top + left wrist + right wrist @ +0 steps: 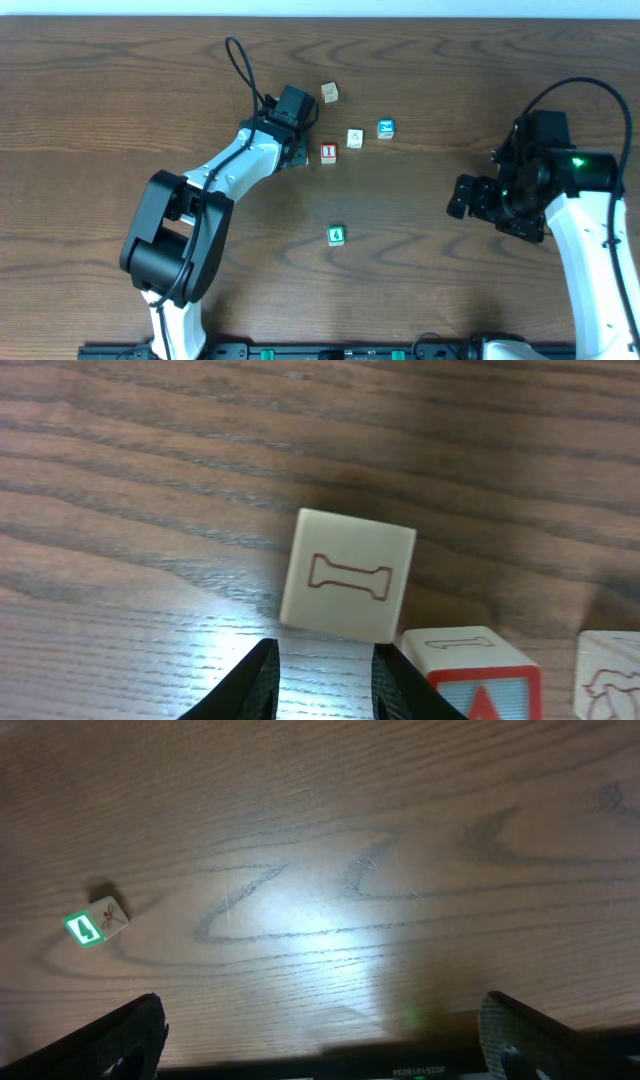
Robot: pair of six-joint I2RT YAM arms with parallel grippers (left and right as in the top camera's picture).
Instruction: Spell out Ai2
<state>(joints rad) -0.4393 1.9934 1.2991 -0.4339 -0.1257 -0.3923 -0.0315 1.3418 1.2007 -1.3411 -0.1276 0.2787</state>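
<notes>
A red-framed cube (328,153) sits mid-table, and its top reads like an I from overhead. In the left wrist view this cube (480,680) lies just right of my right finger, its red letter cut off by the frame edge. To its right are a white cube (354,138) with a faint mark and the blue-framed cube (385,128). Which cube carries the A I cannot tell. My left gripper (302,152) (325,652) stands beside the red-framed cube, jaws drawn close with nothing between them. My right gripper (462,197) (320,1010) hangs wide open and empty, far right.
A pale beige cube (329,92) (348,575) with a thin red outline mark lies just ahead of my left fingers. The green-framed cube (336,235) (92,923) sits alone nearer the table's front. The left arm's cable loops up to the left of the cubes.
</notes>
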